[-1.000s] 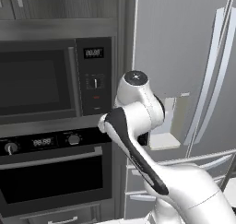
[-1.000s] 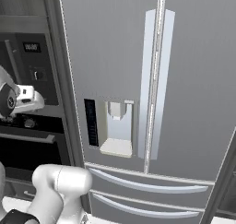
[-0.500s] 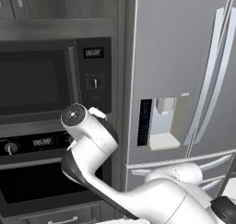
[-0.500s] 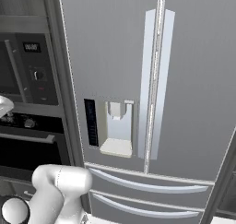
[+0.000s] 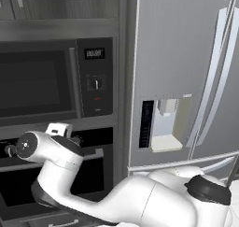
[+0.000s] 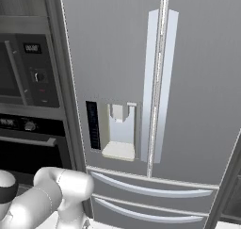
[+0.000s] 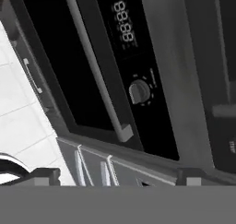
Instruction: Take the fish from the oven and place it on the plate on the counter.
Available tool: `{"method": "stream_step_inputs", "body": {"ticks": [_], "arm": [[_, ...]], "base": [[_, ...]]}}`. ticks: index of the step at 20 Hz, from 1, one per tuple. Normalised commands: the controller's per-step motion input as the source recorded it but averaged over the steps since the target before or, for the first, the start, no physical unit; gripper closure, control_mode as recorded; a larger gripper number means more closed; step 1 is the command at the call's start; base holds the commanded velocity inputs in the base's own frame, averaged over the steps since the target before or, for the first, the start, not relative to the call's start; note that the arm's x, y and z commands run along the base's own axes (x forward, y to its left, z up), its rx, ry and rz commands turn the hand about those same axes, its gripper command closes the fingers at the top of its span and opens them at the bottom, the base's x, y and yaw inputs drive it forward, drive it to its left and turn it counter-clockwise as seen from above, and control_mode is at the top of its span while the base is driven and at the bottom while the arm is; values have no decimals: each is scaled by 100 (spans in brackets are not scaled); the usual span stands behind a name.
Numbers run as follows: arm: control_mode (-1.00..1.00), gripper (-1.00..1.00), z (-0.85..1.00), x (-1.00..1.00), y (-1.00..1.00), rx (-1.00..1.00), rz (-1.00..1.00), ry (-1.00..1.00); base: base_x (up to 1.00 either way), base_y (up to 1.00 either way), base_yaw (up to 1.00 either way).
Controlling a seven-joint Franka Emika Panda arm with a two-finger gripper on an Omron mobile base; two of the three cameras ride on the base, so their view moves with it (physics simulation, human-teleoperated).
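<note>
Below the microwave [image 5: 42, 83], in a tall column of dark cabinetry, we saw the oven [image 5: 100, 177] with its door shut and its bar handle [image 5: 95, 153] running across the top of the dark window. Our arm [image 5: 56, 170] bent low in front of that door in the left base view, its wrist near the knobs at the left end of the control strip. To the right of the column stood a big steel fridge [image 6: 141, 58] with two long vertical handles, a water dispenser [image 6: 120, 134] set into its left door, and two drawers beneath with curved pulls.

From the hand view, rolled well over, we saw the oven's face close up: the silver handle [image 7: 94, 66] ran diagonally across the black glass, a round knob [image 7: 139, 92] sat beside it, and a digital display [image 7: 124, 27] sat further along the panel. Pale floor tiles [image 7: 20, 112] showed at the left, next to a dark drawer front with a slim pull. The gripper [image 7: 117, 176] showed as two dark fingertips [image 7: 46, 176] set wide apart, with nothing between them, short of the door.

We could not see the fish; the closed oven door hid whatever lay on the racks.
</note>
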Motion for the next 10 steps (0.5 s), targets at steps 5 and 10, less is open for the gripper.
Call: {"method": "stream_step_inputs", "body": {"ticks": [5, 10], "arm": [[-100, -100, -43, 1, 10, -6, 29, -11], [-100, -100, -52, 12, 4, -6, 25, -14]], "base": [[0, 0, 0], [0, 0, 0]]}}
